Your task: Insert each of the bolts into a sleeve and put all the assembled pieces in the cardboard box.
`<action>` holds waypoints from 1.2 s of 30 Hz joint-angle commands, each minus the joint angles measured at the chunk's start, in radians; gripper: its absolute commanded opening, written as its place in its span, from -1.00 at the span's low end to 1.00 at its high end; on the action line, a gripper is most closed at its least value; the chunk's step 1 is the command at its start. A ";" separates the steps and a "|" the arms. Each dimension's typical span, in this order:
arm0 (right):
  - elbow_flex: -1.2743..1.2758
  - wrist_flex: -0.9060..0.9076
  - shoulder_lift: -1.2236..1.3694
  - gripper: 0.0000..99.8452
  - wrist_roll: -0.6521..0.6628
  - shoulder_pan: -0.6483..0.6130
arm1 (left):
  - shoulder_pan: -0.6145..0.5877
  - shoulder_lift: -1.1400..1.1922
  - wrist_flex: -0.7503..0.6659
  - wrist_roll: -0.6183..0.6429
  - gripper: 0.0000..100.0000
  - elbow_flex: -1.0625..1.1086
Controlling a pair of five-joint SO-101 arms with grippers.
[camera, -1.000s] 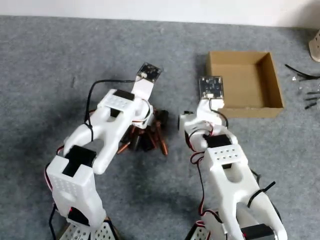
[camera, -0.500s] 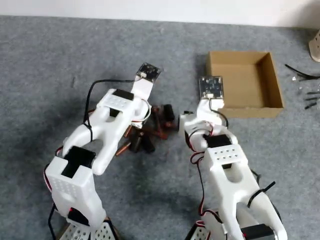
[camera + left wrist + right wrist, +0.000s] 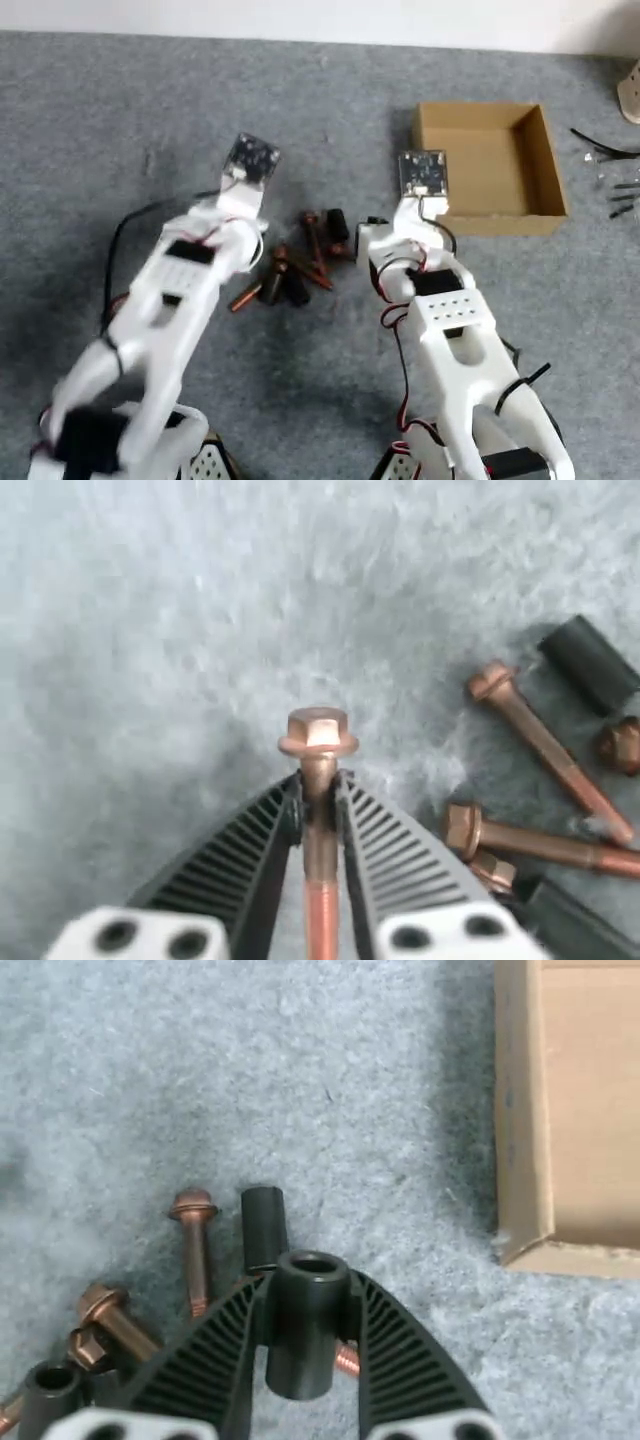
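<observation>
The grey desk [image 3: 120,120] carries the cardboard box [image 3: 480,160] at far right. Its visible floor is bare, so no assembled piece looks delivered yet. Left of it, between the arms, loose bolts and sleeves [image 3: 300,262] lie heaped. The left hand [image 3: 318,785] pinches one bolt [image 3: 318,732] below its head, and the right hand [image 3: 306,1288] clamps one sleeve [image 3: 300,1355]. The first joining seems not yet done.
</observation>
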 commanded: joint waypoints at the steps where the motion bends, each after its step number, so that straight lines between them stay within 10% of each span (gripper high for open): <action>1: -0.004 -0.030 -0.045 -0.99 0.014 -0.013 | 0.001 -0.191 -0.103 -0.025 -0.99 0.096; 10: 0.143 -0.240 -0.053 -0.99 0.233 -0.120 | 0.007 -0.522 -0.249 -0.025 -0.99 0.320; 28: 0.179 -0.325 -0.074 -0.99 0.230 -0.120 | 0.008 -1.176 -0.313 -0.025 -0.99 0.653; 36: 0.375 -0.325 -0.466 -0.99 0.230 -0.124 | 0.008 -1.422 -0.313 -0.025 -0.99 0.757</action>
